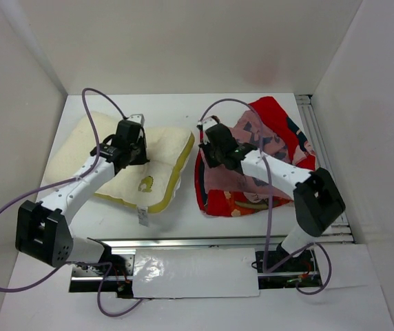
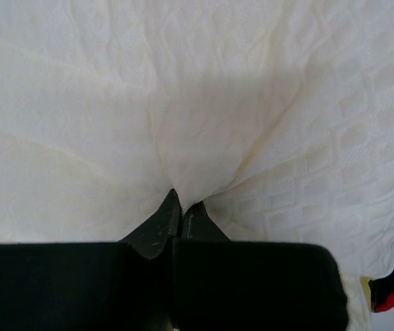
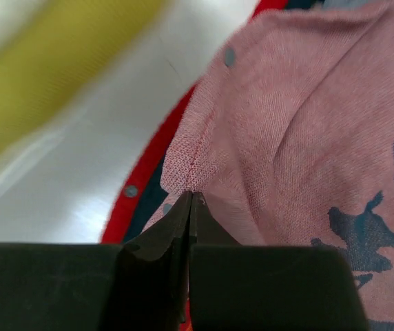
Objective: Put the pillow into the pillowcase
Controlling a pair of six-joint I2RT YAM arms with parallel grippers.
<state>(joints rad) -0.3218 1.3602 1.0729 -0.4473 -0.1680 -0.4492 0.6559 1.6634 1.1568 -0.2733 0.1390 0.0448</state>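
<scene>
Both end effectors (image 2: 182, 204) (image 3: 191, 200) closed on pillow (image 2: 183, 89), pillowcase (image 3: 307, 124)

count of things on the table

one table (image 1: 183, 110). one pillow (image 1: 166, 148), bearing one yellow emblem (image 1: 144, 183) and, at its near edge, one white tag (image 1: 142, 216). one pillowcase (image 1: 280, 131), just right of the pillow. two arms: left arm (image 1: 80, 187) over the pillow, right arm (image 1: 276, 171) to the pillow's right. two grippers: left gripper (image 2: 182, 207), right gripper (image 3: 191, 200). two purple cables: left cable (image 1: 86, 114), right cable (image 1: 270, 221).
</scene>
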